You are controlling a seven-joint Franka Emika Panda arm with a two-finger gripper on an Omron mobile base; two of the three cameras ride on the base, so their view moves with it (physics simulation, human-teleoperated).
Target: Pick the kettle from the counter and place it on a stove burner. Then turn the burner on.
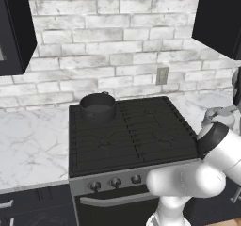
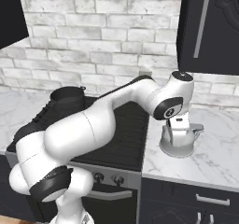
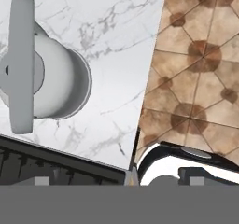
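On the white marble desk (image 2: 219, 148) to the right of the black cooktop, the small shiny silver-white kettle (image 2: 177, 141) with its grey slanted handle (image 3: 21, 62) stands upright. It is not on the stove. My hand (image 2: 179, 130) hangs right over the kettle, very close to its top. My fingers are spread, because the hand view shows them far apart at its bottom edge. In the hand view, the kettle sits off to one side and not in the middle, so I think I am not lined up with the handle.

So I think nothing of the job is done. The kettle is not lifted. The round black burners with their black grate bars (image 1: 155, 135) wait free at the front of the cooktop. A dark grey round pot (image 1: 98, 106) sits on the back left burner, so I should not use that one. The small dark knobs (image 1: 115, 182) on the silver front panel look untouched.

What is left: grab the kettle, carry it to a free burner, set it down, then turn the knob.
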